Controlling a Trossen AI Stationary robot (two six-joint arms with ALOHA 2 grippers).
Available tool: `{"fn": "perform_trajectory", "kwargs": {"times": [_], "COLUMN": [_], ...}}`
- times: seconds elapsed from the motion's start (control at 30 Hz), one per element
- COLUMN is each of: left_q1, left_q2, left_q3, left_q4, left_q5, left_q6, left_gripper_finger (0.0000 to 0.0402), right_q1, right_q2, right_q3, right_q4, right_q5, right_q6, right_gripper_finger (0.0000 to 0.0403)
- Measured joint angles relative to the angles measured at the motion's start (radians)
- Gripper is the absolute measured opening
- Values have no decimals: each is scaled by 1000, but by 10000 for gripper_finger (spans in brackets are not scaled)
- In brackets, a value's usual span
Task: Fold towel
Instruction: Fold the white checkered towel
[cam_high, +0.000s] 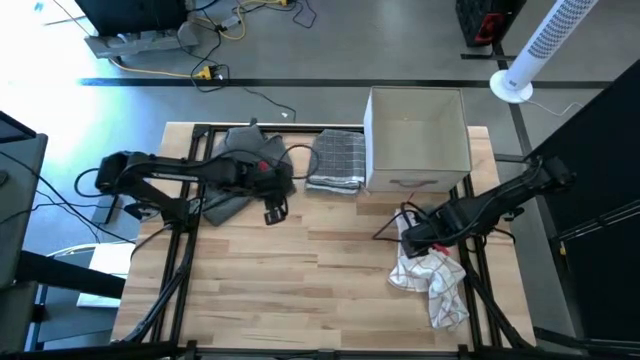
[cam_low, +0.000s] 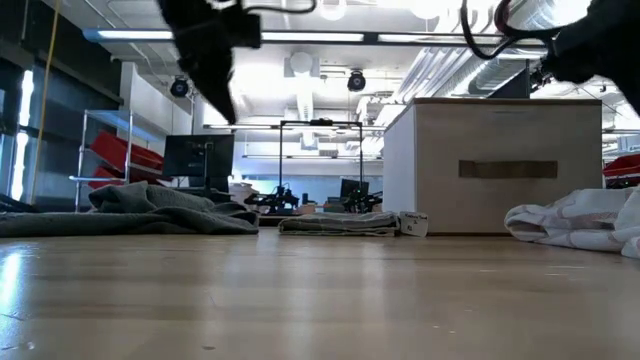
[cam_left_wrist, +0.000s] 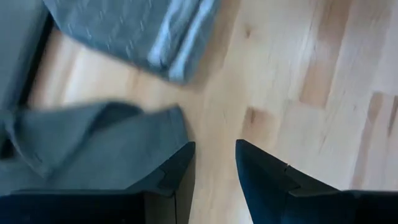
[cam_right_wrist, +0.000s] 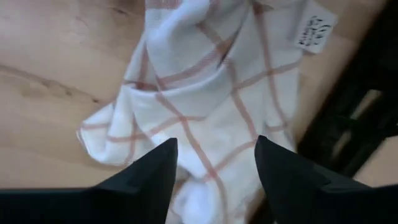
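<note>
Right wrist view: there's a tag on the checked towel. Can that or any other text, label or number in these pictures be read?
Tag on the white checked towel: dark print in a few lines, too small and blurred to read.
Box: a plain strip on its front, no lettering visible.
Folded grey towel: no text visible.
Nothing else legible in any view.

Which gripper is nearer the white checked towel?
Right. The right gripper hovers open at the white checked towel; the left gripper is far across the table by the grey cloth.
</note>
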Motion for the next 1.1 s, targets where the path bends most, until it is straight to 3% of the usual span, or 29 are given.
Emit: {"fn": "perform_trajectory", "kwargs": {"times": [0.3,0.43,0.63,0.9,1.1], "left_q1": [0,-3,-2,-3,-3], "left_q2": [-44,-43,-42,-42,-42], "left_q3": [-40,-40,-40,-40,-40], "left_q4": [3,7,29,99,130], "left_q5": [-1,-6,54,51,42], "left_q6": [-82,-82,-81,-35,-1], "left_gripper_finger": [108,108,108,108,108], "right_q1": [0,0,6,4,4], "right_q2": [4,4,4,4,4], "right_q3": [-195,-203,-202,-206,-239], "right_q4": [239,242,299,284,302], "right_q5": [22,71,57,147,123], "right_q6": [172,211,258,355,380], "right_gripper_finger": [206,206,206,206,204]}}
